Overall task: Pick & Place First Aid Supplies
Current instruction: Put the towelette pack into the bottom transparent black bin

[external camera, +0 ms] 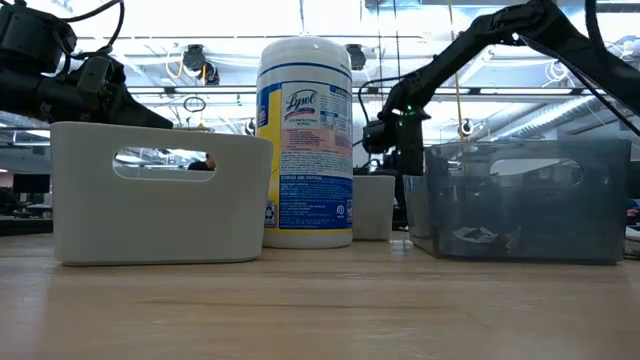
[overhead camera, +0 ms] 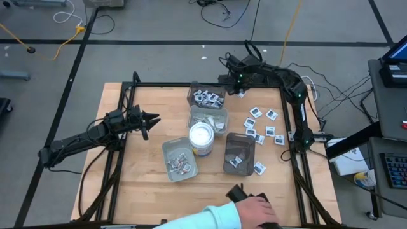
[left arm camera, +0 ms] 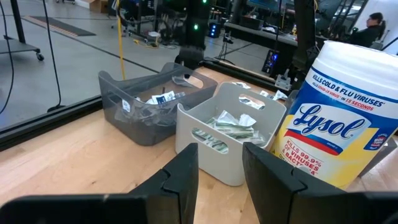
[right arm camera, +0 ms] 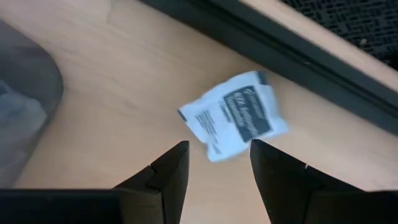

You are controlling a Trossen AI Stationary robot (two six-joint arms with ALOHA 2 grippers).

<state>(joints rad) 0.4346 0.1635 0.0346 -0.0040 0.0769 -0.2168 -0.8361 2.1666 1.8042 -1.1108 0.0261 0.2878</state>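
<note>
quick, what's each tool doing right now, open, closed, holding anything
Left tool: open, empty, facing the white tray.
Right tool: open, holding nothing, over a square white packet lying on the table.

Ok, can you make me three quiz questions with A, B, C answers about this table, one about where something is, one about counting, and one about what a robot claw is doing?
1. Where does the round white tub stand?
A. Amid the trays
B. On the floor
C. Inside a tray

2. How many trays are on the table?
A. Two
B. Four
C. Seven

3. What is the right gripper doing?
A. Squeezing the tub
B. Carrying a tray
C. Open over a white packet, holding nothing

Answers:
1 A, the high view shows the tub on the wood with trays around it.
2 B, two dark trays and two pale ones show from above.
3 C, the right wrist view shows its fingers apart with the packet lying on the wood beyond them.
</note>
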